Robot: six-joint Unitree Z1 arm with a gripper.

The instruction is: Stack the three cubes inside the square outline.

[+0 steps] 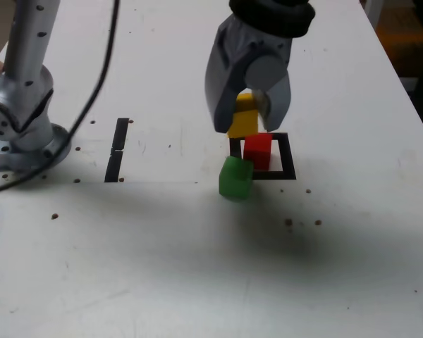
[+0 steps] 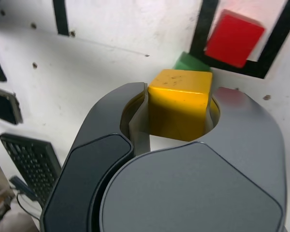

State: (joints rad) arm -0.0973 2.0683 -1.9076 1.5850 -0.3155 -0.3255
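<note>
The grey gripper (image 1: pixel 248 113) pinches the small matte yellow cube (image 1: pixel 242 121) just above the small matte red cube (image 1: pixel 258 151), which sits inside the thin black square outline (image 1: pixel 287 156) mid-table.

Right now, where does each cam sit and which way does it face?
Exterior: off the arm, high, looking down across the white table; shows the arm base and gripper.
Wrist: on the wrist, looking along the jaws at the table; shows both fingers shut on the yellow cube.
Shared: yellow cube, red cube in the square outline, green cube.
</note>
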